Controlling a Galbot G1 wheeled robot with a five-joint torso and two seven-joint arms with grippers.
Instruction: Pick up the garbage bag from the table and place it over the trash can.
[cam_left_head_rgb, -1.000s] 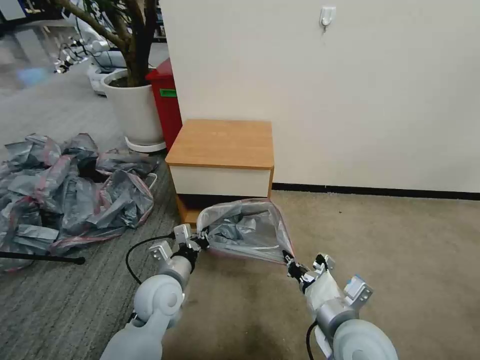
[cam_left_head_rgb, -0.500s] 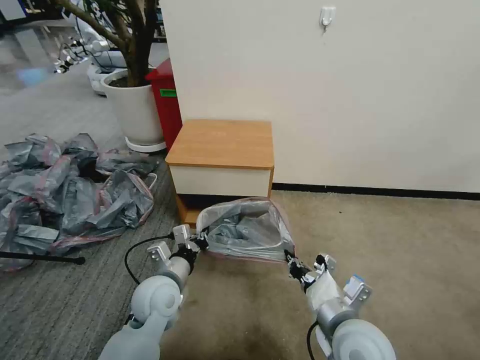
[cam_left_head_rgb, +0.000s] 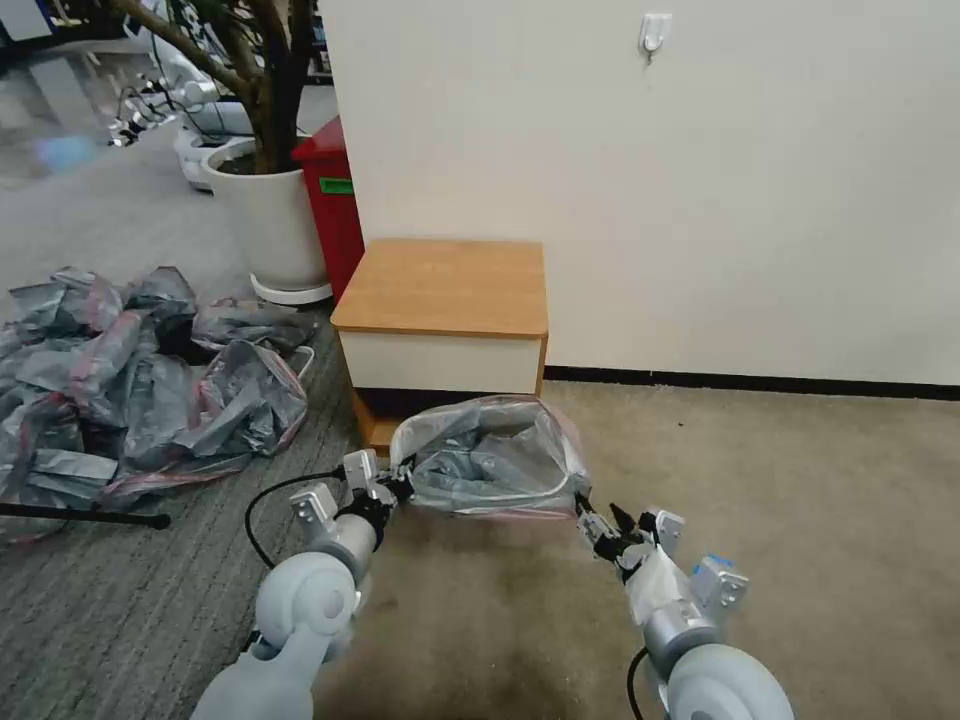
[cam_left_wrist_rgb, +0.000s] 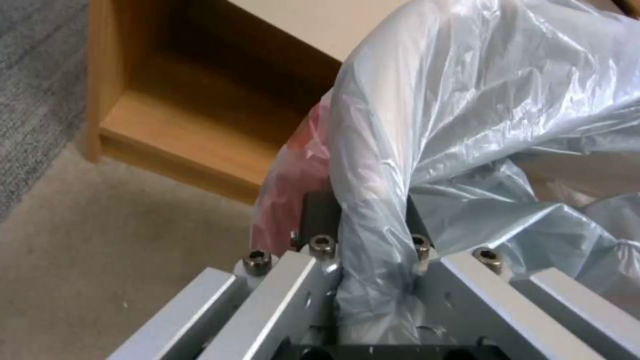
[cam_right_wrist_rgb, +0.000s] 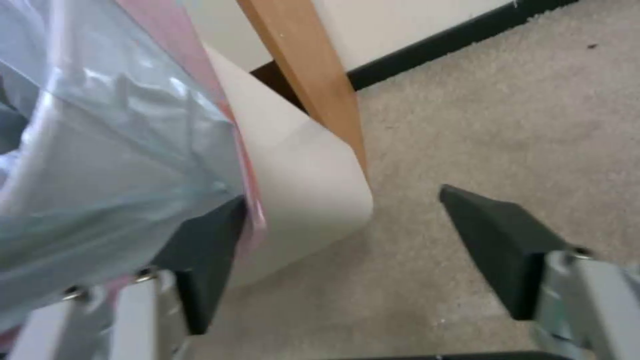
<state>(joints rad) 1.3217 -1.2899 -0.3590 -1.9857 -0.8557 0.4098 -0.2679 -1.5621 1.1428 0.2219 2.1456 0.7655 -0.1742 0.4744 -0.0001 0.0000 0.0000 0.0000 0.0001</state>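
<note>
Two grippers work low over the beige carpet in front of the table (cam_left_head_rgb: 440, 285), one at each end of one garbage bag (cam_left_head_rgb: 495, 460). Left gripper (cam_left_head_rgb: 398, 487): jaws pressed together on a fold of the bag's rim; in the left wrist view the grey film and a patch of the pink band are pinched between its two dark pads (cam_left_wrist_rgb: 319, 212). Right gripper (cam_left_head_rgb: 608, 527): jaws spread wide, holding nothing; it sits just beside the bag's right corner. In the right wrist view one finger (cam_right_wrist_rgb: 203, 260) lies against the bag's pink edge, and the other stands well apart over bare carpet.

One trash can (cam_right_wrist_rgb: 300, 200): cream-white, standing on the carpet directly in front of the table. The bag is draped over it, mouth open upward, film bunched inside. In the right wrist view the can's rounded corner shows bare below the pink band; the band's hold on the rim elsewhere cannot be judged.

One table, its wooden top bare, white drawer front facing the robot, open shelf behind the bag.

One heap of grey-pink bags (cam_left_head_rgb: 140, 370) lies on the grey carpet to the left, well apart. One white planter (cam_left_head_rgb: 265, 225) and one red bin (cam_left_head_rgb: 335, 205) stand behind the table's left side.
</note>
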